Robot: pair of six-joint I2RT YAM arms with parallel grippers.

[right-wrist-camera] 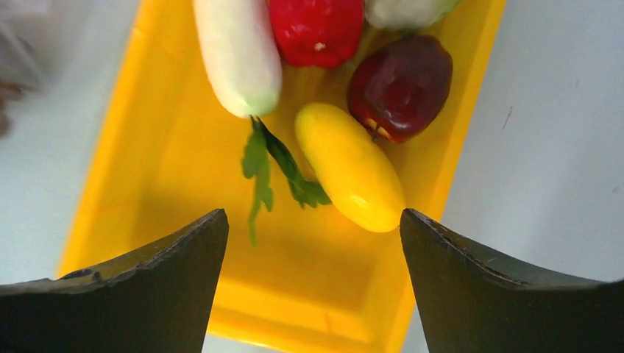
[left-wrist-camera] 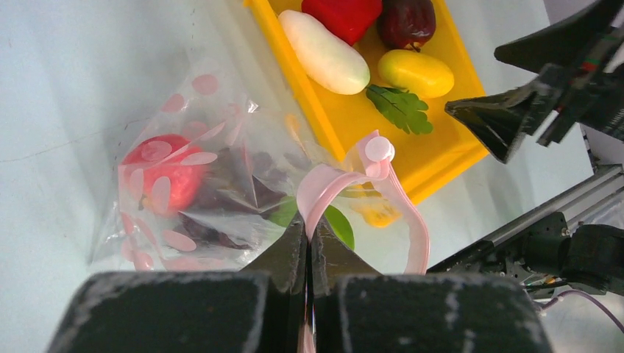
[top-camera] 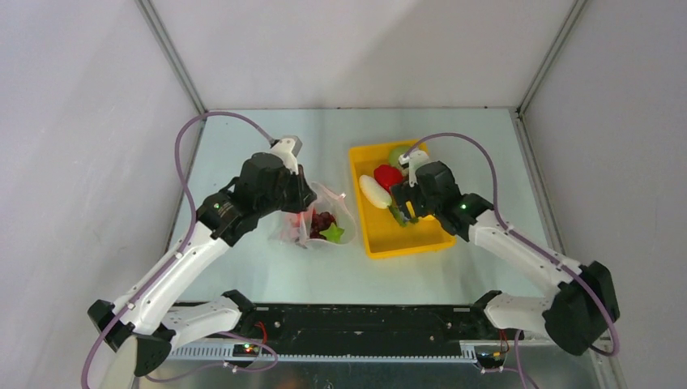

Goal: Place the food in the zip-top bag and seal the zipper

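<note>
Left gripper [left-wrist-camera: 307, 237]: pressed together on the pink zipper [left-wrist-camera: 421, 234], propping the zip-top bag [left-wrist-camera: 221, 118] open just left of the yellow tray [right-wrist-camera: 147, 184]. Inside the bag: a red apple [left-wrist-camera: 163, 176], dark grapes [left-wrist-camera: 243, 187], a green piece [left-wrist-camera: 340, 224].

Right gripper [right-wrist-camera: 313, 228]: spread wide, hovering over the tray's near end, above the yellow piece [right-wrist-camera: 349, 173] and green leaf [right-wrist-camera: 268, 158]. Further up the tray: white radish [right-wrist-camera: 237, 51], red pepper [right-wrist-camera: 316, 26], dark apple [right-wrist-camera: 401, 84].

Likely risks: closing off-centre on the smooth, rounded yellow piece and squirting it sideways; snagging the leaf too; losing the thin strip, letting the floppy mouth sag shut before any drop.
</note>
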